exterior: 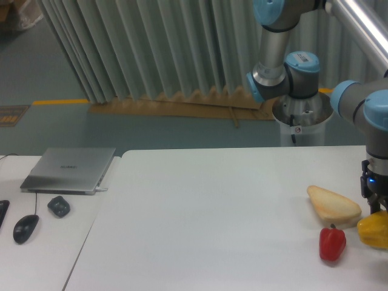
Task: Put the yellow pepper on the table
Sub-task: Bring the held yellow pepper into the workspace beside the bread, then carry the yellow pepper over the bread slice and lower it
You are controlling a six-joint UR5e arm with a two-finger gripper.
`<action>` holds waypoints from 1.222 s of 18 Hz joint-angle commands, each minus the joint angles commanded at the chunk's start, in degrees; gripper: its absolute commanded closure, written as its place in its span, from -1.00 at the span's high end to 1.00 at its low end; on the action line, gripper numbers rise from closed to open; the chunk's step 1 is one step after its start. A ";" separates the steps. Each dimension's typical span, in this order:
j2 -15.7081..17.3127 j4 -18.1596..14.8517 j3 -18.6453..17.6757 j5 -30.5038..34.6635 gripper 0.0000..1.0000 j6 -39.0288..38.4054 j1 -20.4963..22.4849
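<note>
- The gripper (381,209) hangs at the far right edge of the view, its fingers mostly cut off by the frame. The yellow pepper (373,230) sits directly under it. The fingers appear to be pinching the pepper's top, though I cannot tell this for certain.
- Whether the pepper actually rests on the table (212,212) is unclear, and so is its height if it does not.
- To do this step well, I judge the arm should lower straight down until the pepper bears on the surface. It should then spread the fingers and lift vertically, so the lobed fruit does not roll.
- The red pepper (332,243) stands just beside the gripper, toward the table's middle. The pale bread-like wedge (333,205) lies beside it on the same side. Neither should be nudged.
- Count: one yellow pepper, one red pepper, one pale wedge.
- Well apart from the gripper, on the smaller desk (36,242), there are one closed laptop (70,170) and two mice (59,206).
</note>
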 joint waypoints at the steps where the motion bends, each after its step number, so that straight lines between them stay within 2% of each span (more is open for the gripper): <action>1: 0.78 0.00 -1.48 0.70 -0.17 -0.09 -0.18; 8: 3.34 -0.61 -7.29 1.23 -0.17 0.00 -1.50; 13: 6.41 -1.67 -11.42 2.38 -0.17 -1.40 -4.66; 17: 7.38 -3.24 -11.78 2.29 -0.17 -4.73 -5.53; 22: 8.26 -4.13 -11.87 2.64 -0.17 -9.84 -10.10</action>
